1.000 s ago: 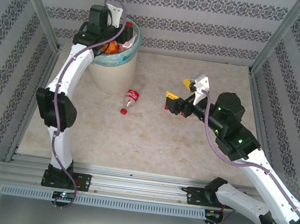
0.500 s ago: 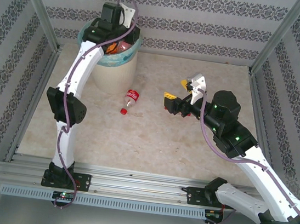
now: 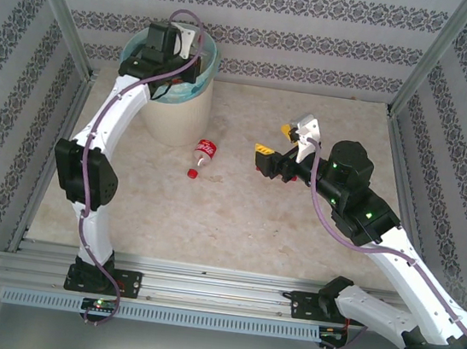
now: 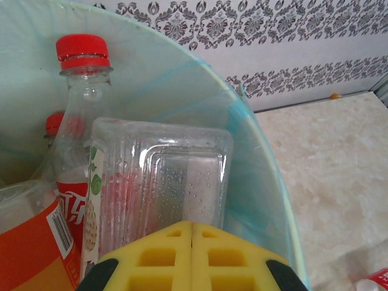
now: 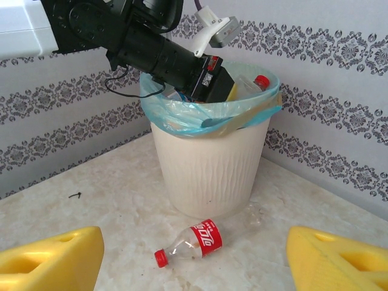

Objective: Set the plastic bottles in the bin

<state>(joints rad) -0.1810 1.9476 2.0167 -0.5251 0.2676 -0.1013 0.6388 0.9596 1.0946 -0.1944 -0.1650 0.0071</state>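
Cream, marbled stone-look tabletop point(image 3: 235, 226), bare apart from two bottles, one of them under the right gripper. Three walls papered white with grey damask bands; aluminium rails run along the near edge.

Bin point(image 3: 175, 124): round, cream, faintly ribbed wall, pale teal liner folded over the rim. Stands in the far left corner of the table.

Loose bottle point(image 3: 202, 155) by the bin: small, clear, red label, red cap. Lies on its side on the table, just in front of the bin's foot. From above, the long axis runs diagonally, cap toward the near left, base toward the bin. The right wrist camera shows the same bottle point(image 5: 194, 242) with its cap to the left and its base nearest the bin wall.

Bin contents, left wrist camera: an upright clear bottle with a red cap point(image 4: 82, 91), a clear rectangular plastic box, an orange-labelled bottle point(image 4: 30, 242) at lower left, and another red cap behind.

Left gripper point(image 4: 192, 248): down in the bin's mouth. Yellow fingers are pressed together along a single seam, nothing visible between them; the clear box sits just beyond the tips.

Right gripper point(image 3: 278, 140): over the middle of the table, right of the loose bottle by the bin and apart from it. Fingers point(image 5: 48, 260) are spread wide and empty, facing the bottle and bin.
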